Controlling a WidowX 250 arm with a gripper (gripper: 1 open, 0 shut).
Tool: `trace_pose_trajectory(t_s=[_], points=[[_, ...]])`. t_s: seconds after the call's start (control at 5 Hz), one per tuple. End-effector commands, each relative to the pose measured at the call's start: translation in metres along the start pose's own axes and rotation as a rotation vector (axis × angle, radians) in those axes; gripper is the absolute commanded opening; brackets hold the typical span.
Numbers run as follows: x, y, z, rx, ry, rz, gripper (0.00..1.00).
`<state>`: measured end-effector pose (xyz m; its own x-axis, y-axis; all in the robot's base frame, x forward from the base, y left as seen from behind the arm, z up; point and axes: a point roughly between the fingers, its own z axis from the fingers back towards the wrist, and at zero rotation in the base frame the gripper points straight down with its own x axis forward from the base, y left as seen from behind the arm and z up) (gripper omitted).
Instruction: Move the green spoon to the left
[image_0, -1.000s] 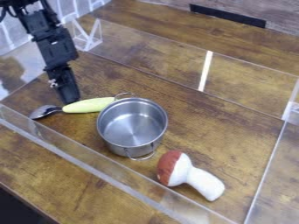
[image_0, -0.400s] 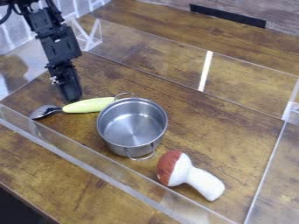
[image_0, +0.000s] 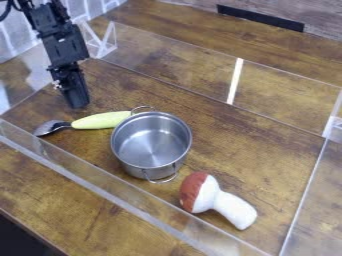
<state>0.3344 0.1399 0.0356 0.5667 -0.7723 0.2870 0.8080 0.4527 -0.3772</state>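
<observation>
meanwhile, on the wooden table (image_0: 267, 110), unchanged from a second back: steel pot (image_0: 150, 143) at centre, mushroom toy (image_0: 214, 198) lower right, green spoon (image_0: 91, 121) lying just left of pot. closed, empty gripper (image_0: 76, 100) slightly farther up-left of spoon.

Green spoon (image_0: 88, 121) lies at ten o'clock of the pot (image_0: 150, 143); mushroom (image_0: 214, 199) at four o'clock; gripper (image_0: 74, 98) at eleven o'clock of the spoon.
</observation>
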Motion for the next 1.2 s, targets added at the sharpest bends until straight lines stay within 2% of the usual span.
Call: trace_pose_trajectory(t_s=[0.0, 0.2, 0.4, 1.0], points=[[-0.005, -0.002, 0.022, 0.059, 0.000, -0.024, 0.00], [-0.014, 0.004, 0.028, 0.048, 0.000, -0.029, 1.00], [-0.020, 0.009, 0.036, 0.039, 0.001, -0.040, 0.00], [-0.025, 0.017, 0.040, 0.047, -0.034, 0.027, 0.00]])
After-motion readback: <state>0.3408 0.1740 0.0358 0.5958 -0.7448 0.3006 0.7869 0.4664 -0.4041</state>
